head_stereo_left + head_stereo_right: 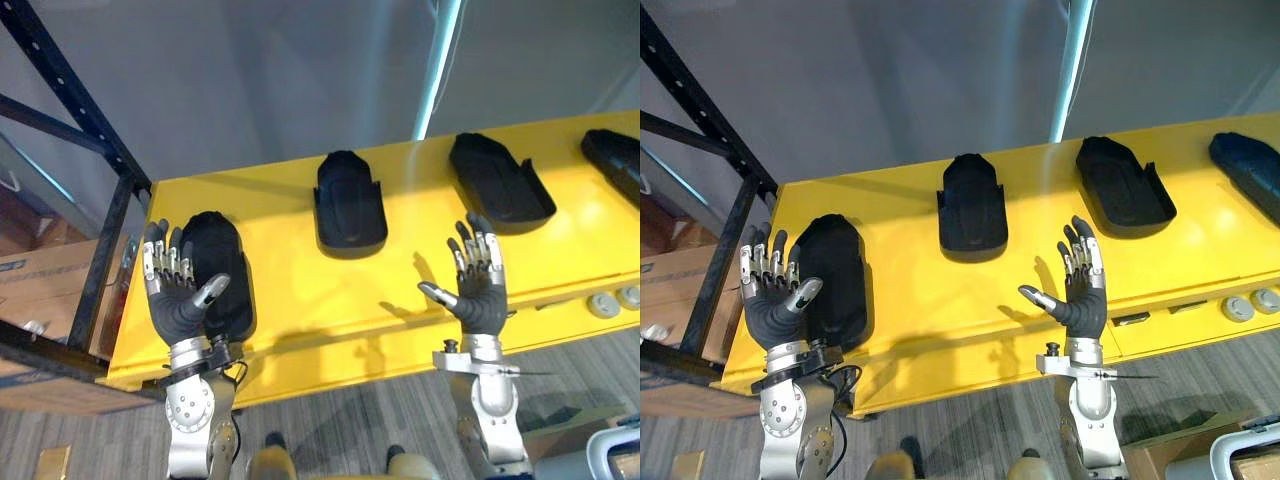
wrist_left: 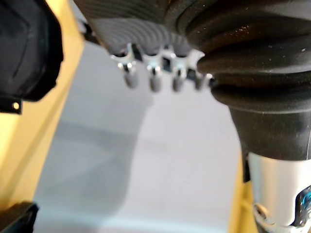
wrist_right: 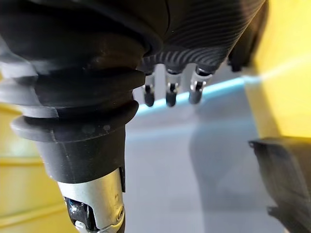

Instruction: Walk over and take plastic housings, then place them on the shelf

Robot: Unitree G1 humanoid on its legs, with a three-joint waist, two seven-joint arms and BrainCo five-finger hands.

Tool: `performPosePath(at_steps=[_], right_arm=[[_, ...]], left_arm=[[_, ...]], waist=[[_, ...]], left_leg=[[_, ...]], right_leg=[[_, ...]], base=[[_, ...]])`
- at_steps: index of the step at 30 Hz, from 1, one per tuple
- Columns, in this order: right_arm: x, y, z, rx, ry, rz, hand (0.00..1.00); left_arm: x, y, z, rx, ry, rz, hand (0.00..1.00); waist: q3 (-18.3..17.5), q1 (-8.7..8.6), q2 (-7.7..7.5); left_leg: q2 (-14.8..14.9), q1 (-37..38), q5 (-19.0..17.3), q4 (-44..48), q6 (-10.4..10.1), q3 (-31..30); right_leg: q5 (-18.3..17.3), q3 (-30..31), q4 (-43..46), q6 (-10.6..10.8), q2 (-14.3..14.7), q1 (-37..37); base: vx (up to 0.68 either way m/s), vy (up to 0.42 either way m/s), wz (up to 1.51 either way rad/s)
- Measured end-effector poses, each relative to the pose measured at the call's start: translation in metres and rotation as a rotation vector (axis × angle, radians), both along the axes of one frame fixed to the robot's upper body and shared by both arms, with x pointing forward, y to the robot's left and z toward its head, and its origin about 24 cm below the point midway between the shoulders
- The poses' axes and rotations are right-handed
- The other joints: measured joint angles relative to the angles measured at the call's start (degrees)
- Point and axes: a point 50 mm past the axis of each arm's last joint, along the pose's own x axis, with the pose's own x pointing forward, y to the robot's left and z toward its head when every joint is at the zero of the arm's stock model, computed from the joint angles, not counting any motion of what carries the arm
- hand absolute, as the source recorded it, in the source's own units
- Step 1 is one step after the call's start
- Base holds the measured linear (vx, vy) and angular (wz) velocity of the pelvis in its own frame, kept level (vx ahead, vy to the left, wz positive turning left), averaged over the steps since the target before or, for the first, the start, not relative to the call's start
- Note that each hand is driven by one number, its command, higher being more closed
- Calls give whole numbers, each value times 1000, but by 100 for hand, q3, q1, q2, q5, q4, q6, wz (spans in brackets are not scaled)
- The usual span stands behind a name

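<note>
Left hand [image 1: 178, 290] and right hand [image 1: 478, 285] hover released, empty, above the yellow table's [image 1: 300, 290] front edge; a clumsy left grab could push the corner housing [image 1: 230, 260] off.

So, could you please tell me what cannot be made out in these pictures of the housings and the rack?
Leftmost housing: left eye view, its left side hidden behind the left hand.
Far-right housing: cut off by the right edge in both eye views.
Round grey parts at the front right of the table: too small to identify.
Dark rack: cut off by the left edge, its levels cannot be judged.
</note>
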Motion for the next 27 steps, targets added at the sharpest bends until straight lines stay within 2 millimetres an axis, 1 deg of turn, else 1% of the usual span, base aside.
performPosePath(at_steps=[2, 4, 5, 8, 9, 11, 12, 13, 14, 16, 18, 21, 23, 25, 26, 27], right_arm=[[-4, 1, 11, 13, -69, 5, 0], [-10, 5, 27, 11, -149, 35, 0], [-11, 8, 29, 2, -160, 45, 0], [-10, 15, 28, -43, -139, 55, 0], [-8, 15, 27, -57, -118, 48, 0], [-7, 14, 25, -64, -99, 33, 0], [-7, 13, 24, -64, -84, 24, 0], [-6, 12, 24, -66, -79, 23, 0], [-5, 12, 24, -69, -74, 24, 0], [-4, 11, 25, -74, -78, 35, 0], [-3, 11, 25, -81, -78, 58, 0], [-1, 11, 23, -79, -52, 93, 0], [-1, 9, 24, -91, -56, 96, 0], [0, 6, 25, -95, -65, 101, 0], [1, 5, 26, -95, -71, 112, 0], [2, 4, 29, -102, -83, 150, 0]], left_arm=[[-1, 6, 2, 4, -2, 47, 0], [-6, 18, 7, -2, -12, 182, 0], [-8, 22, 8, -15, -15, 236, 0], [-15, 34, 11, -20, -24, 401, 0], [-19, 39, 13, -6, -42, 465, 0], [-24, 44, 19, 3, -75, 488, 0], [-28, 46, 25, 17, -123, 493, 0], [-31, 47, 29, 28, -150, 492, 0], [-36, 48, 37, 49, -215, 473, 0], [-45, 48, 52, 63, -322, 424, 0], [-51, 44, 62, 101, -392, 393, 0], [-56, 41, 72, 134, -443, 381, 0], [-55, 43, 73, 175, -419, 365, 0], [-53, 45, 73, 225, -365, 331, 0], [-50, 45, 71, 245, -325, 298, 0], [-47, 45, 65, 267, -253, 229, 0]], waist=[[-7, 2, -13], [-20, -1, -29], [-22, -1, -28], [-51, 4, -31], [-54, 35, -36], [-52, 72, -32], [-55, 116, -30], [-67, 136, -25], [-79, 144, -17], [-111, 147, 44], [-156, 140, 104], [-172, 117, 136], [-181, 117, 154], [-196, 116, 186], [-200, 114, 210], [-211, 116, 233]], left_leg=[[-84, 144, -6, -118, 11, -6], [-156, 343, 30, -347, 60, -39], [-171, 387, 54, -429, 73, -63], [-217, 397, 206, -700, 90, -150], [-238, 309, 217, -717, 94, -273], [-248, 269, 245, -733, 110, -366], [-252, 284, 249, -736, 114, -422], [-252, 285, 251, -738, 119, -433], [-255, 283, 260, -740, 133, -437], [-258, 261, 281, -741, 156, -439], [-266, 225, 298, -742, 170, -434], [-261, 187, 342, -743, 152, -424], [-257, 162, 365, -745, 142, -419], [-259, 94, 409, -747, 125, -419], [-252, 73, 436, -749, 126, -425], [-210, 64, 478, -750, 114, -438]], right_leg=[[76, -115, -7, 115, -70, 97], [95, -245, -16, 138, -106, 233], [95, -305, -18, 138, -109, 255], [96, -408, -68, 138, -110, 253], [97, -563, -113, 138, -123, 259], [97, -671, -131, 138, -126, 303], [98, -690, -147, 138, -124, 360], [98, -728, -147, 138, -124, 371], [102, -809, -148, 131, -124, 391], [136, -809, -166, 81, -121, 382], [147, -807, -180, 65, -126, 344], [146, -807, -258, 60, -112, 329], [135, -811, -325, 45, -98, 331], [94, -841, -399, -15, -74, 316], [76, -863, -392, -46, -54, 295], [52, -921, -388, -72, -17, 293]], base=[[89, 123, 6], [57, 65, 11], [13, 6, 12], [-8, 3, 22], [-31, 2, 38], [-31, 4, 33], [-19, 10, 19], [-27, 9, 17], [-36, 10, 11], [-51, 26, 4], [-54, 25, -5], [-69, 5, -6], [-84, -13, -5], [-97, -12, 3], [-85, -12, 8], [-71, -13, 8]])
